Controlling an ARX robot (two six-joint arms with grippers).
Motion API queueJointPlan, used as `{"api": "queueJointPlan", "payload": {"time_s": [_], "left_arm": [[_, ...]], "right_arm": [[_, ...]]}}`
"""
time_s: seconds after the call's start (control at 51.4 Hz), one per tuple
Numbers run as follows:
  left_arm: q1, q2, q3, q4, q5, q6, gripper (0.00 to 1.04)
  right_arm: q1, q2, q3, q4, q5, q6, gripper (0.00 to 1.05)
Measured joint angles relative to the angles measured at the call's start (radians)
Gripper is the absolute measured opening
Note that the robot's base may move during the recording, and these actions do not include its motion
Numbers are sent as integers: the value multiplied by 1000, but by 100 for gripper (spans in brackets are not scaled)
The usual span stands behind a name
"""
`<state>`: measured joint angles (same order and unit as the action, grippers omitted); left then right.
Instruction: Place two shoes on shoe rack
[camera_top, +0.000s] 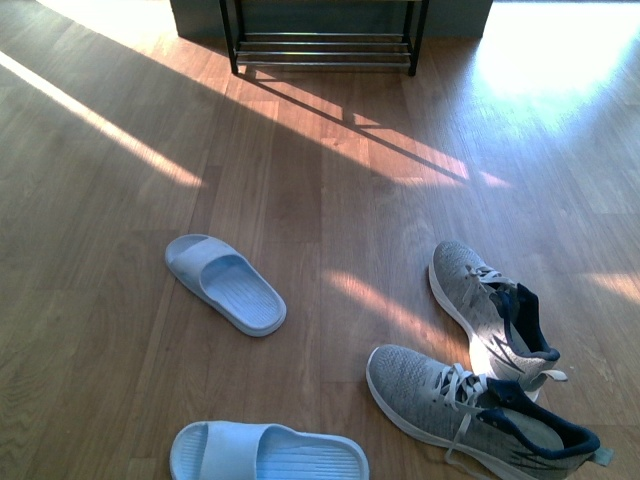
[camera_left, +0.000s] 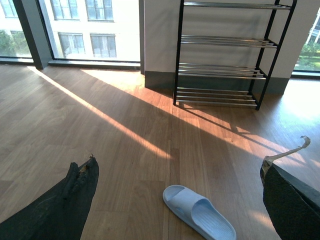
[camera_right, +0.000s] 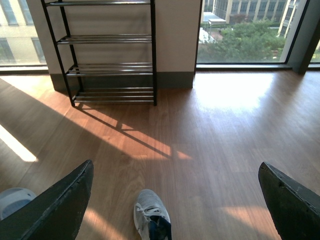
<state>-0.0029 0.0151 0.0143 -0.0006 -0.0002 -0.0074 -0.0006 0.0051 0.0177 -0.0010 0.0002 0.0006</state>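
Front view looks downward; both wrist views share the shoe rack (camera_left: 220, 72).

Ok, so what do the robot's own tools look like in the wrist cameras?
Left tool: two broad, dark charcoal fingers tapering to tips, with worn, frayed edges and a pale strip peeling off one tip. Right tool: similar matte black wedge-shaped fingers, cleaner-edged. No cables or markings show; the front view shows no arm.

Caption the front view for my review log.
Far sneaker, near sneaker, far slide, near slide on wood floor; shoe rack beyond.
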Motion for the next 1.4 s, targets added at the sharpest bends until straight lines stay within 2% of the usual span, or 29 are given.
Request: {"api": "queueJointPlan", "payload": {"time_s": [0.175,0.195,0.234,0.273,0.331,0.545,0.759,1.149,1.402], "left_arm": [[0,0,0,0,0,0,95],[0,0,0,0,0,0,95],[0,0,0,0,0,0,95],[0,0,0,0,0,0,95],[0,0,0,0,0,0,95],[0,0,0,0,0,0,95],[0,0,0,0,0,0,95],[0,0,0,0,0,0,95],[0,0,0,0,0,0,95]], "right_arm": [[-1,0,0,0,-7,3,96],[-13,9,2,1,-57,20,96],[-73,76,7,50,-259,80,96],[-78,173,16,122,-349,97,96],[-68,377,46,257,-410,94,96],[-59,1154,209,642,-379,21,96],[-60,1756,386,801,-316,-48,96],[-117,2449,733,828,-217,-174,96],[-145,2627,880,753,-210,-185,96]]}}
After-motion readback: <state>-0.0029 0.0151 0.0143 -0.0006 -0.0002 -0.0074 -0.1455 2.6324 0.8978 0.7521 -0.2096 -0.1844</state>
